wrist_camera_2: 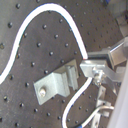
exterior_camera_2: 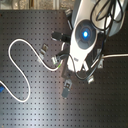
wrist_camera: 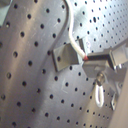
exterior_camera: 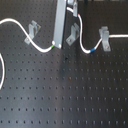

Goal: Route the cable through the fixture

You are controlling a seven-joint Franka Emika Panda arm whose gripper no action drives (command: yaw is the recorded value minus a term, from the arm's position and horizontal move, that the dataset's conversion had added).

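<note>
Black perforated metal breadboard table [exterior_camera: 60,95] fills both exterior views, regular grid of small holes; no writing, brand or label readable on anything

White-and-grey Franka arm [exterior_camera_2: 85,37] with a glowing blue round light on its wrist, seen from above in the second exterior view, black hoses looping off it; in the first exterior view it shows only as a pale grey upright column [exterior_camera: 60,22] hanging above the board

Long thin white flexible cable [exterior_camera: 22,31] snakes across the board in the first exterior view: in from that first exterior view's left edge, past the first bracket, down to the arm's tip, then on past the middle bracket and out through the third to the first exterior view's right edge. Green band [exterior_camera: 53,46] sits right at the arm's tip; blue band [exterior_camera: 92,50] lies between the middle and third brackets

Three small bent grey metal fixture brackets [exterior_camera: 33,28], [exterior_camera: 72,33], [exterior_camera: 104,37] stand in a row, well apart

Gripper [wrist_camera_2: 92,70]: metal fingers closed on the cable just beside one bracket [wrist_camera_2: 56,84] in the second wrist view; cable runs between them
</note>
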